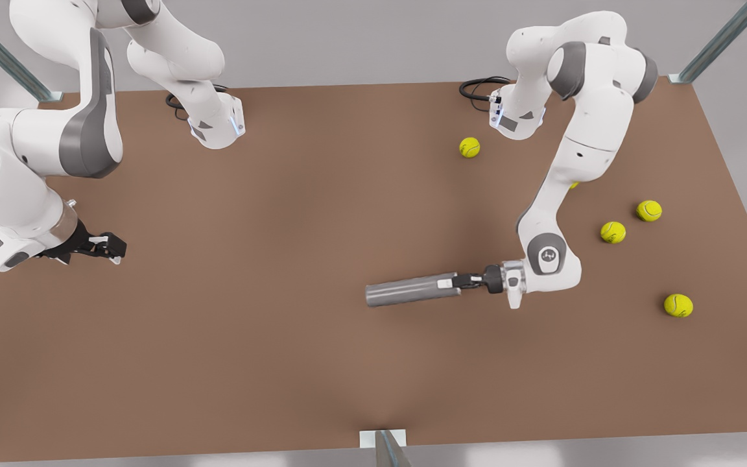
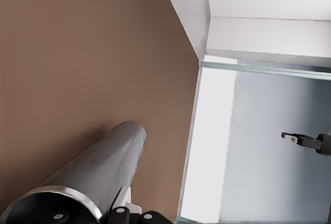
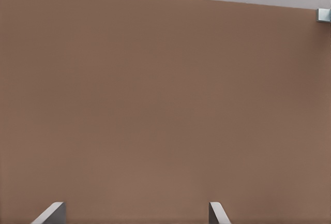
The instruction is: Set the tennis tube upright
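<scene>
The tennis tube (image 1: 406, 292) is a grey metallic cylinder lying roughly level, low over the brown table (image 1: 250, 337), right of centre in the front view. My left gripper (image 1: 459, 283), on the arm at the front view's right, is shut on the tube's right end. From the left wrist, the tube (image 2: 88, 180) stretches away from the fingers (image 2: 120, 211) gripping its rim. My right gripper (image 1: 111, 248) waits at the front view's left, open over bare table, with its fingertips (image 3: 51, 213) spread wide. It is also seen far off as a small shape, the right gripper (image 2: 305, 140).
Several yellow-green tennis balls lie on the table's right side: one (image 1: 469, 147) near the back, two (image 1: 613, 232) (image 1: 649, 211) beside the left arm, one (image 1: 678, 305) near the right edge. Metal frame posts (image 1: 386, 447) stand at the table's edges.
</scene>
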